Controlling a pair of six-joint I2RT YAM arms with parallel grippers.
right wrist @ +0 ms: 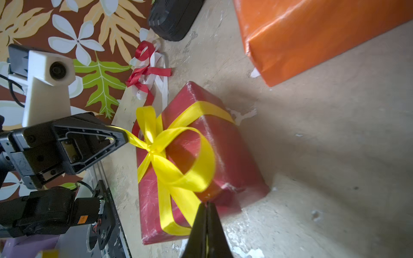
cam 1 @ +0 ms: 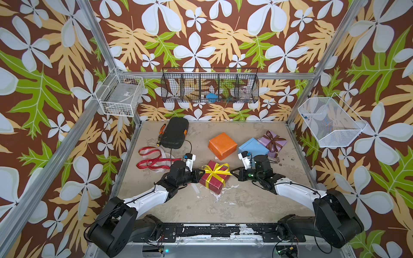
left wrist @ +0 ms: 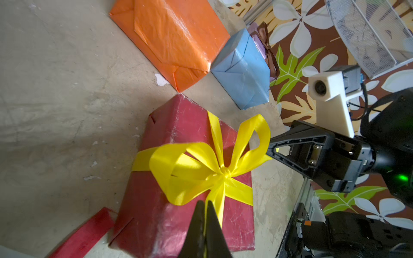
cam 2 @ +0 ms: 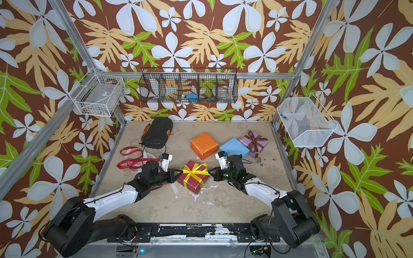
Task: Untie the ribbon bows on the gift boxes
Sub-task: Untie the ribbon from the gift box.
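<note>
Here both pairs of jaws are pinched together on yellow satin. The left gripper (cam 1: pixel 202 173) holds one tail of the yellow ribbon (cam 1: pixel 216 171), drawn taut from the knot toward it in the right wrist view (right wrist: pixel 134 139). The right gripper (cam 1: pixel 232 172) is clamped on the opposite tail, its closed tips meeting the ribbon in the left wrist view (left wrist: pixel 269 148). The bow is tied, with two loops standing above the knot, on the dark red box (cam 1: pixel 214 179), which lies between the two grippers near the middle of the table (cam 1: pixel 223 207). The box's long axis runs diagonally, from the far left toward the near right.

Behind it sit the orange box (cam 1: pixel 222 145) and the light blue box (cam 1: pixel 252 147), both bare of ribbon, and touching the blue one the lilac box (cam 1: pixel 273 143) with its brown ribbon (cam 1: pixel 273 141) tied in a bow. Loose red ribbon (cam 1: pixel 154 159) and white ribbon (right wrist: pixel 159 73) lie tangled on the table's left side, near a black case (cam 1: pixel 175 133). No readable writing shows on the boxes.
</note>
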